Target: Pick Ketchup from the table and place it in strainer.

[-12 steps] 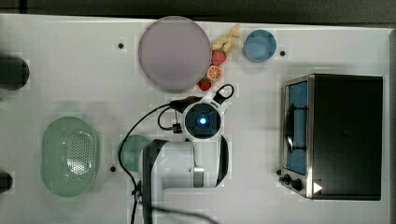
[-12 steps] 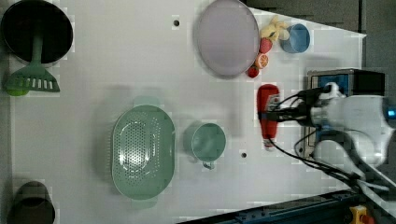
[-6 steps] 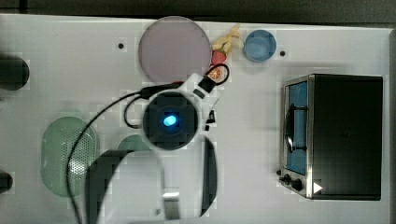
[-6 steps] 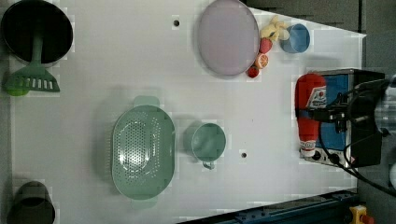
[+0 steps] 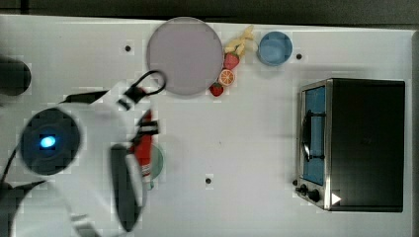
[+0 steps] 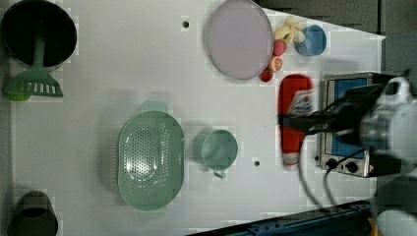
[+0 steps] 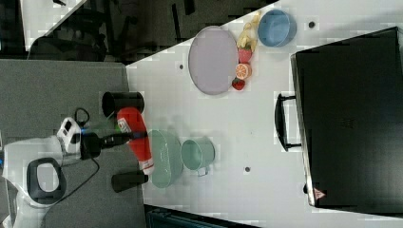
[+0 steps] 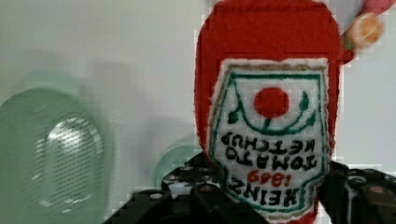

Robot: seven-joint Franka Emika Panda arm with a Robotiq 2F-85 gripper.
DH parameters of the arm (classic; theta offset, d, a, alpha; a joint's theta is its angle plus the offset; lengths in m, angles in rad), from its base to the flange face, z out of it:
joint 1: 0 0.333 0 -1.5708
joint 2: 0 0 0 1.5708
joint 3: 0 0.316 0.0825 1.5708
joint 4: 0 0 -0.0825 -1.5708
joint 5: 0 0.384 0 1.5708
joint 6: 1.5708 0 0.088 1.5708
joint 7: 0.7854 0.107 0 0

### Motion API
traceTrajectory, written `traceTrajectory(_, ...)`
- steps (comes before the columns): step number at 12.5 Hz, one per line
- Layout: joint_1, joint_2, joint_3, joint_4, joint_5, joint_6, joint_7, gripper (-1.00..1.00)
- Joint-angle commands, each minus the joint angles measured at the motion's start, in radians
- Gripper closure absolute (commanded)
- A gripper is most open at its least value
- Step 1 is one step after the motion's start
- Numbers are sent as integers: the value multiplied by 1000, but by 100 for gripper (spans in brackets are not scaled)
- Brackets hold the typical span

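One Heinz ketchup bottle (image 6: pixel 295 120) is clamped across its middle by the gripper (image 6: pixel 295 125) and carried clear of the table, level, so it can travel to the mint-green strainer (image 6: pixel 150 160), close by and unfilled.

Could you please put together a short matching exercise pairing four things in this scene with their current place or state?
Things:
1. Ketchup
2. strainer
3. orange slice
4. blue bowl

States:
A. beside the lilac plate, between two strawberries
B. holding nothing
C. held in the end effector, off the table
D. past the yellow toy food near the table's corner

Pairs: 1-C, 2-B, 3-A, 4-D
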Motion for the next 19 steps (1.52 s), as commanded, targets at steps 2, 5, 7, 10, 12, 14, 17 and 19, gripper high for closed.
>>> traceTrajectory(2,58,86,130,0,14,86,348,-16)
traceTrajectory(5,71,192,227,-1,12,225,532,-16)
traceTrajectory(7,86,272,267,-2,2,300,646,-16)
traceTrajectory(10,111,390,267,-3,-91,422,698,-16)
traceTrajectory(12,111,459,264,-2,-114,472,721,-16)
traceTrajectory(14,111,496,260,-3,-114,493,731,-45)
traceTrajectory(17,109,495,252,-2,-114,503,731,-100)
traceTrajectory(19,99,450,252,1,-110,496,748,-100)
